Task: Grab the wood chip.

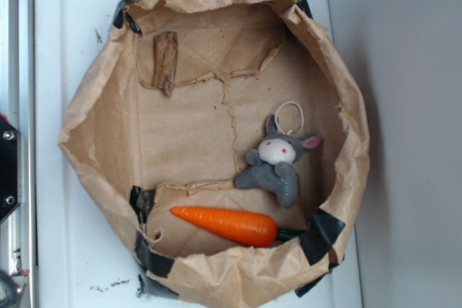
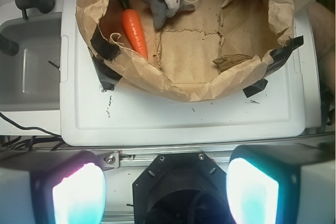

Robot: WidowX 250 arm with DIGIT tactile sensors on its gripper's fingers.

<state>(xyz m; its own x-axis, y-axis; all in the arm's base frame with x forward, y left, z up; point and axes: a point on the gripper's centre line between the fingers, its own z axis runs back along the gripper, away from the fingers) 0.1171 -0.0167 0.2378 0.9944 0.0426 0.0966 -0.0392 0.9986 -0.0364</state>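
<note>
Gripper (image 2: 165, 187) fingers spread wide, empty; wood chip (image 2: 232, 61) far ahead-right beside torn paper flap (image 2: 227, 3), risking a mistaken pinch.

bag (image 1: 101, 117): on tray (image 1: 72, 48), sides rolled down
chip (image 1: 165, 62): in bag, exterior-view top left, near wall
bunny (image 1: 278, 164): in bag, right of centre
carrot (image 1: 227, 225): in bag, just below bunny, along bottom wall
gripper (image 2: 165, 190): outside bag, off tray edge
</note>
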